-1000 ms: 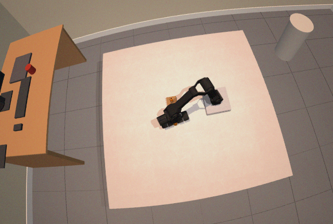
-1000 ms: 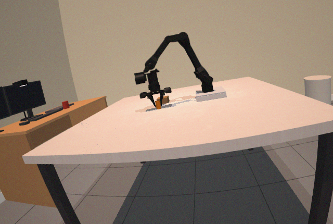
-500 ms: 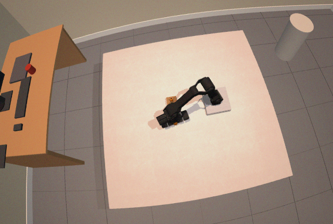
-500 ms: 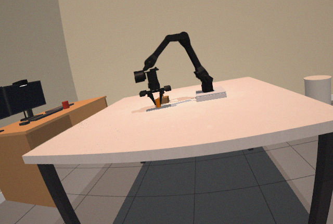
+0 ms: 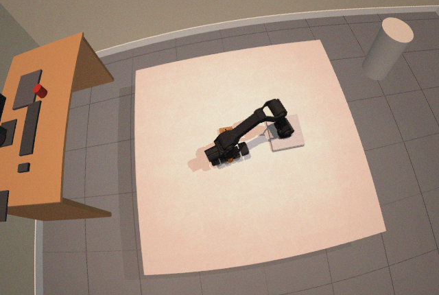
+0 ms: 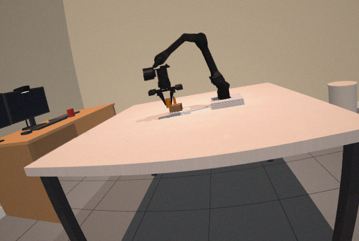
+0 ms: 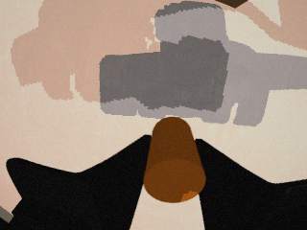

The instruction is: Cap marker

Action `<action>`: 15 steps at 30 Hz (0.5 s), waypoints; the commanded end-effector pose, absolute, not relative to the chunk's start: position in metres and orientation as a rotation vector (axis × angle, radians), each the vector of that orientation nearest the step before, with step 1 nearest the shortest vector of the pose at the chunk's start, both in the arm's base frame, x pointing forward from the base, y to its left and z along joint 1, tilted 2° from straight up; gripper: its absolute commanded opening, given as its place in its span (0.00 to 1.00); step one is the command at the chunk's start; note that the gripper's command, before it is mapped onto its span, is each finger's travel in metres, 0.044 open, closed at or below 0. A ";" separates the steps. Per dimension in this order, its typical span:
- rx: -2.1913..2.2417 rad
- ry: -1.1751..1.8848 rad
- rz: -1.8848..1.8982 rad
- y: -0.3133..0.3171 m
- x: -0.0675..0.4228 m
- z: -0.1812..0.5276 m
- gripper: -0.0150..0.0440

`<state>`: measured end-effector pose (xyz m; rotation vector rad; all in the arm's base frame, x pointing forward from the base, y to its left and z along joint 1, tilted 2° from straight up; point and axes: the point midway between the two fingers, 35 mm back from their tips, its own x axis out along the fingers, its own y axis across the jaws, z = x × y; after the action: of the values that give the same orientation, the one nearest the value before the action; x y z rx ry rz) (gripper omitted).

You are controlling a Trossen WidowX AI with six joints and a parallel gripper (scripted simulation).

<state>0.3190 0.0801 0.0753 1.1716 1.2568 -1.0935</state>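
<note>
The orange cap (image 5: 230, 160) (image 6: 168, 103) (image 7: 174, 163) is upright between the fingers, lifted a little above the table (image 5: 184, 228) (image 6: 220, 134). My gripper (image 6: 168, 104) (image 7: 172, 143) points down and is shut on the cap. The brown holder block (image 5: 223, 130) (image 6: 175, 107) stands on the table, just beside the raised cap in the exterior view; one dark corner of the block shows at the top edge of the wrist view. The orange marker (image 6: 174, 100) stands upright in the block. The arm partly covers the block in the top view.
The arm's pale base plate (image 5: 289, 144) (image 6: 227, 104) sits on the table to the right of the block. A wooden desk (image 5: 49, 178) (image 6: 37, 157) with a red cup (image 5: 40, 90) (image 6: 70, 112) stands off to the left. A white cylinder (image 5: 386, 51) (image 6: 342, 96) stands beyond the table at the right.
</note>
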 end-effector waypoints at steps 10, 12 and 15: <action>1.166 1.258 -1.090 0.047 0.322 0.088 0.25; 1.166 1.258 -1.091 0.040 0.323 0.090 0.25; 1.165 1.257 -1.091 0.029 0.323 0.093 0.25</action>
<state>0.3223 0.0408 0.0883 1.1645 1.2583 -1.0963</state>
